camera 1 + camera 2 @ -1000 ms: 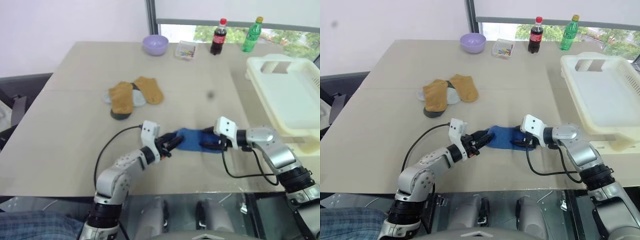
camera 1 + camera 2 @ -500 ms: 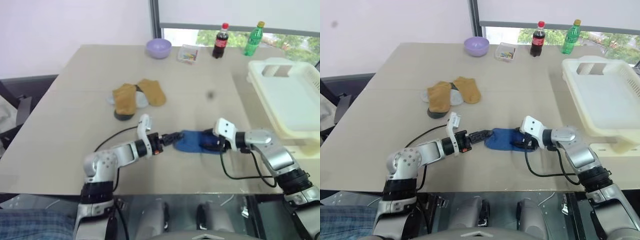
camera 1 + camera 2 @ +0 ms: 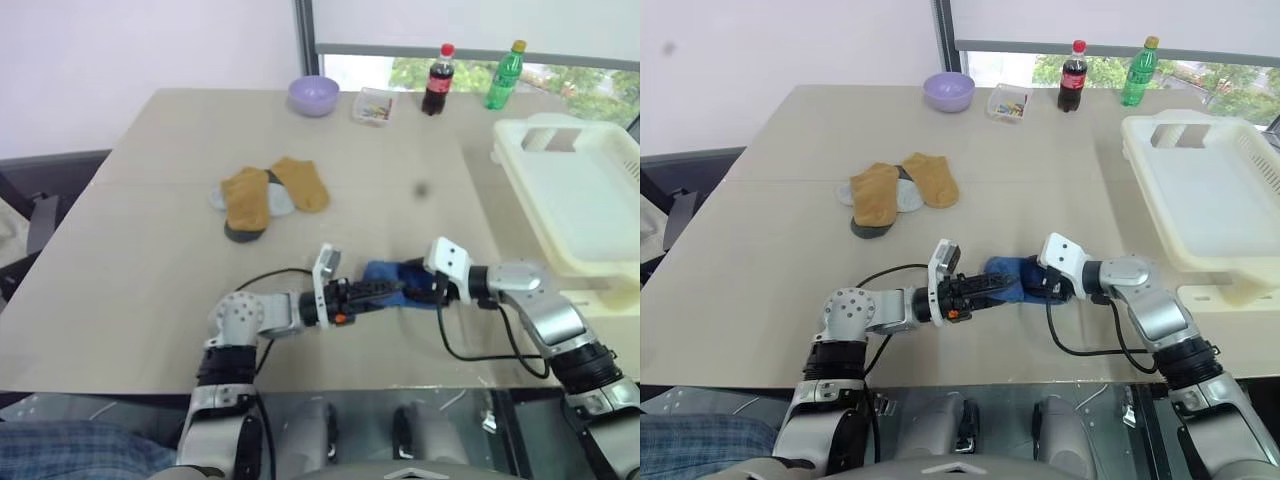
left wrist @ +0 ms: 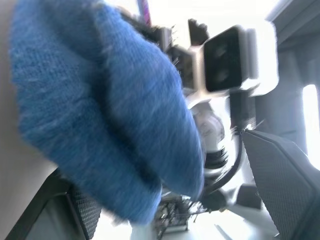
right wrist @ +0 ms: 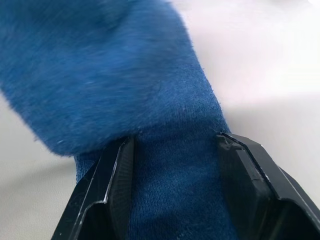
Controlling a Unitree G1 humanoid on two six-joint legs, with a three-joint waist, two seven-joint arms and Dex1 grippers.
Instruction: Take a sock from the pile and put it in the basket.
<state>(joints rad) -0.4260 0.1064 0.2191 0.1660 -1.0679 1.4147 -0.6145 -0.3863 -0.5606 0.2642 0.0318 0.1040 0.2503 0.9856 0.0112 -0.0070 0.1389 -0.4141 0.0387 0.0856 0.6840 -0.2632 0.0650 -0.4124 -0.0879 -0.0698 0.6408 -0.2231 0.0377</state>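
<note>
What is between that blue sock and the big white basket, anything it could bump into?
Nothing visible. The blue sock lies between the two grippers, the right gripper around one end. From there to the cream-white basket at the table's right edge there is just bare tabletop; the bottles and bowl stand far back.

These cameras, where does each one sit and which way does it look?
Head views: two eyes on the head, looking forward and down over the table; both arms show, with the sock pile and basket beyond.
Left wrist view: on the left arm, looking along its open jaws at the blue sock and the right gripper.
Right wrist view: on the right arm; its fingers flank the sock.
All views share the blue sock.
</note>
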